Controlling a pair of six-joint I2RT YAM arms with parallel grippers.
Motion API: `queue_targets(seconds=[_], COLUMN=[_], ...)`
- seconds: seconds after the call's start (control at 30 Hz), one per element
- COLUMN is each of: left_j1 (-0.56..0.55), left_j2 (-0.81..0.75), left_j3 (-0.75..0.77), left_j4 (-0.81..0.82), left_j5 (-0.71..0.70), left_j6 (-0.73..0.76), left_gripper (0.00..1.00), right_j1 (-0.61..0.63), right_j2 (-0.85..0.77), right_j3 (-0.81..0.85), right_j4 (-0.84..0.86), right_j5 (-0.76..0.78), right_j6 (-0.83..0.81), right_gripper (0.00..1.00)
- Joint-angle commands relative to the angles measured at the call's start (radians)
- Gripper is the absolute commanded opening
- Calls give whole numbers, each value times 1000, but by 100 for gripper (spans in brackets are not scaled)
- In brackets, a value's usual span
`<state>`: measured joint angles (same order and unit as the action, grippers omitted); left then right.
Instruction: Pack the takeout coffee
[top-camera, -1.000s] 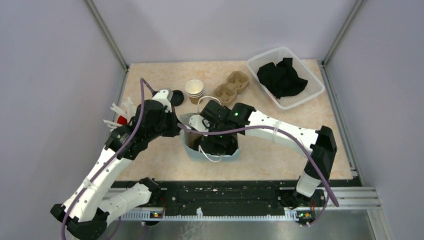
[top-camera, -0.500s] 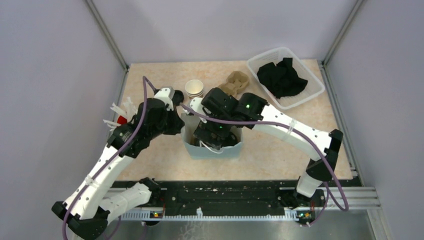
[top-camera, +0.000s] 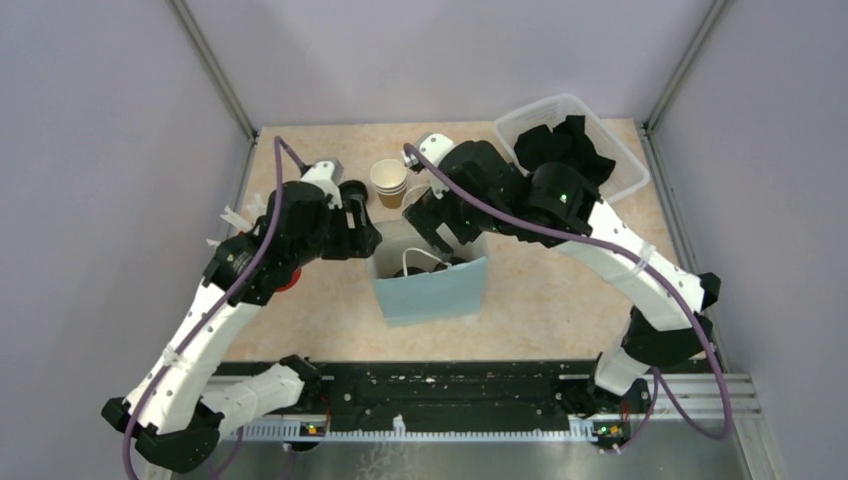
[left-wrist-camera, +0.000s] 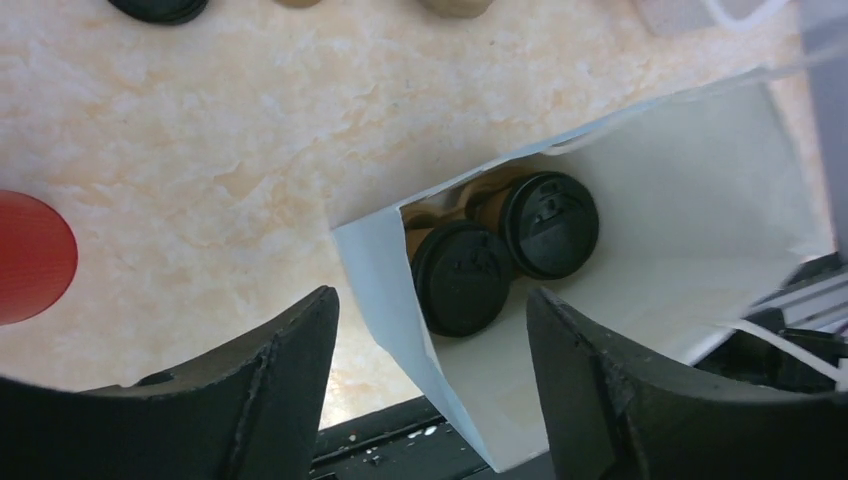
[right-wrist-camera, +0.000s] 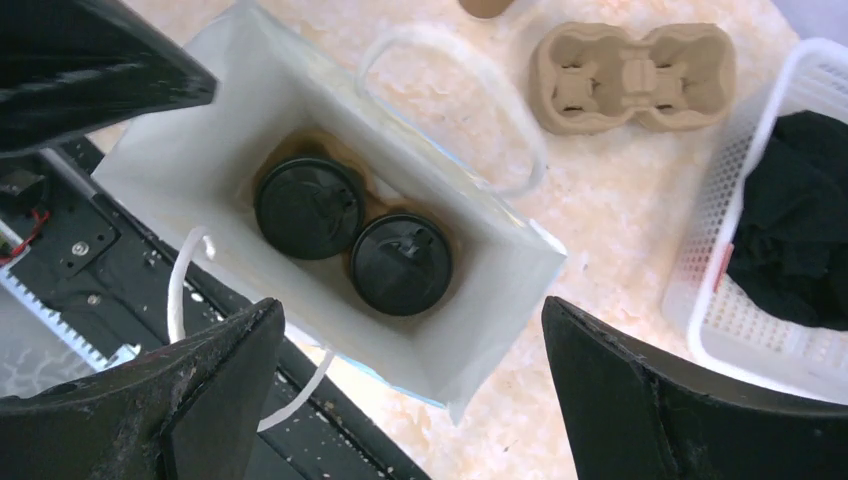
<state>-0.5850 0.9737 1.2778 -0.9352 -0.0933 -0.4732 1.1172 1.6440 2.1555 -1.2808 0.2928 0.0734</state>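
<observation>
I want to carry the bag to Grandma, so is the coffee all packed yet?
Nearly. Done: both lidded cups sit side by side at the bottom of the paper bag. In hand: nothing; the left claw and right claw hang open above it. Left: probably just backing the claws away.

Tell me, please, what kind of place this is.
Likely a robot test cell, not a café: plain grey walls and metal posts enclose a table, and takeout props, a bag holding two lidded cups, look staged.

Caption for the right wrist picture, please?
Two black-lidded coffee cups stand side by side inside the open paper bag.
</observation>
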Motion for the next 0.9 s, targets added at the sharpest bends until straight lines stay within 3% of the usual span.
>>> queue_targets(seconds=[0.0, 0.13, 0.37, 0.57, 0.73, 0.87], left_j1=[2, 1, 2, 4, 7, 14], left_j2=[9, 29, 83, 72, 113, 155], left_j3=[150, 286, 480, 327, 264, 237], left_j4=[-60, -184, -473, -479, -478, -459], left_j5=[24, -18, -309, -446, -600, -682], left_j6=[-39, -77, -102, -98, -120, -106], left_gripper=[78, 82, 84, 89, 84, 73], right_j1=[8, 7, -58, -188, -209, -209], right_j2=[-40, -5, -33, -171, -230, -263], right_j3=[-22, 2, 19, -115, -178, -218], right_j4=[20, -2, -9, 40, 57, 60], right_j5=[96, 196, 185, 122, 77, 51], right_j6=[48, 82, 72, 22, -7, -15], right_gripper=[99, 99, 99, 99, 99, 99])
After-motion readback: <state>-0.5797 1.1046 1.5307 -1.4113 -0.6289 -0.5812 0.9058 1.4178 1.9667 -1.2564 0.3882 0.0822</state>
